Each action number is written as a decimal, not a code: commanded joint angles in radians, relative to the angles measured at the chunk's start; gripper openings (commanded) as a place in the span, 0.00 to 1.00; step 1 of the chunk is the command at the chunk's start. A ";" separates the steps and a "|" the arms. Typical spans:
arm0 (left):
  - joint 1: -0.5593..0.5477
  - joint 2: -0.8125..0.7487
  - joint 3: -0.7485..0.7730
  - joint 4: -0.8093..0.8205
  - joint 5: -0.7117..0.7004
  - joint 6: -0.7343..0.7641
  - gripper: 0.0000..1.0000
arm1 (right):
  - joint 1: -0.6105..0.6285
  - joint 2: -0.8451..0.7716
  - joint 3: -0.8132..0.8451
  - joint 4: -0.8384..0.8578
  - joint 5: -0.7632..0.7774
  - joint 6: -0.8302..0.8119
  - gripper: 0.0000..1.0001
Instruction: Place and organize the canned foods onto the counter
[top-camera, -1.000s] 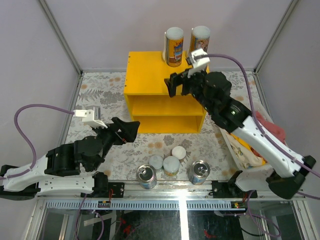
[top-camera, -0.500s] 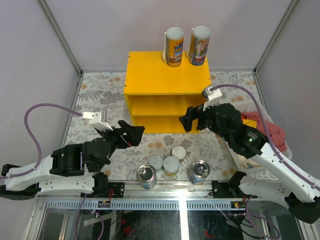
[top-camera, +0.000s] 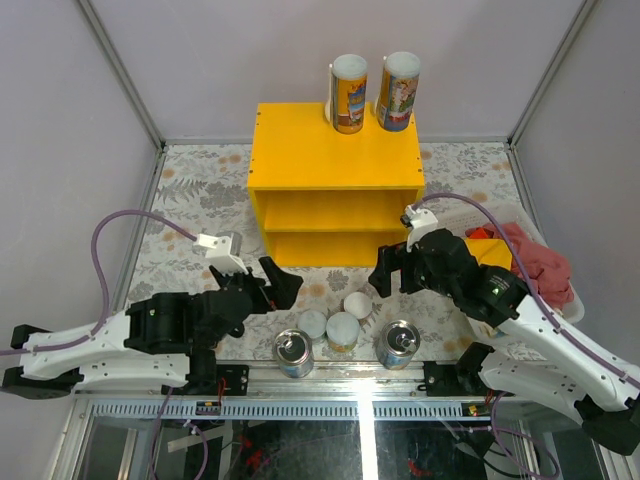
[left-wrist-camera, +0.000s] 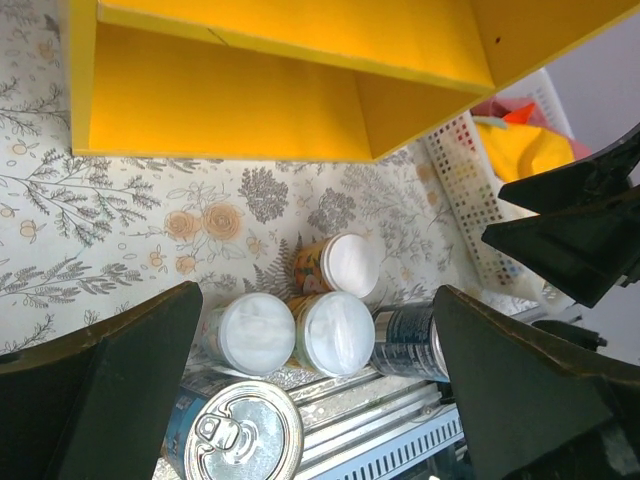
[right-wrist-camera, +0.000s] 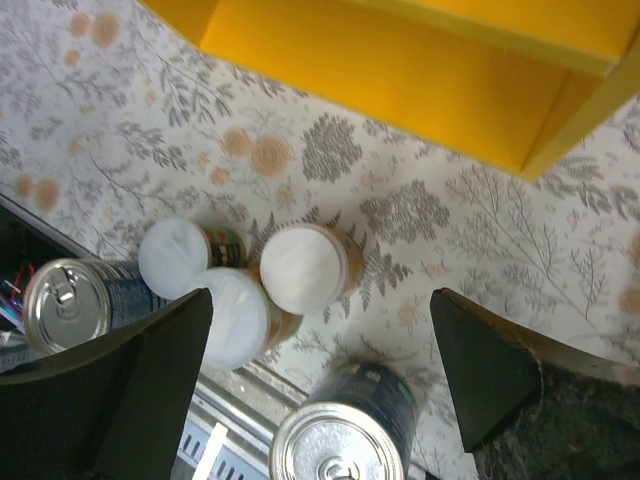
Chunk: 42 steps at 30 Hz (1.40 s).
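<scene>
Two tall cans (top-camera: 349, 93) (top-camera: 398, 90) stand upright at the back of the yellow counter (top-camera: 335, 150). On the table in front of it, three small white-lidded cans (top-camera: 343, 329) cluster between two blue tins (top-camera: 294, 353) (top-camera: 401, 343). My left gripper (top-camera: 282, 282) hangs open just left of the cluster and holds nothing. In the left wrist view the small cans (left-wrist-camera: 335, 332) and a pull-tab tin (left-wrist-camera: 245, 435) lie below my left gripper (left-wrist-camera: 315, 300). My right gripper (top-camera: 385, 275) is open and empty above the cluster's right side; a tin (right-wrist-camera: 340, 445) shows below my right gripper (right-wrist-camera: 320, 300).
A white basket (top-camera: 530, 255) with red and yellow cloth sits right of the counter, under the right arm. A metal rail (top-camera: 350, 375) runs along the table's near edge, right in front of the tins. The counter's two front compartments (left-wrist-camera: 230, 100) face the cans.
The right arm came down from the counter top beside the tall cans to the table in front of the counter. The left arm moved right, toward the cluster of cans.
</scene>
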 joint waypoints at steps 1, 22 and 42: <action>-0.004 0.047 -0.016 0.019 0.039 -0.028 1.00 | 0.006 -0.009 0.056 -0.154 0.017 0.046 0.96; 0.090 0.131 -0.024 0.064 0.172 0.064 1.00 | 0.350 0.065 0.238 -0.518 0.239 0.261 1.00; 0.275 0.134 -0.071 0.147 0.384 0.170 1.00 | 0.726 0.145 0.196 -0.648 0.438 0.609 0.99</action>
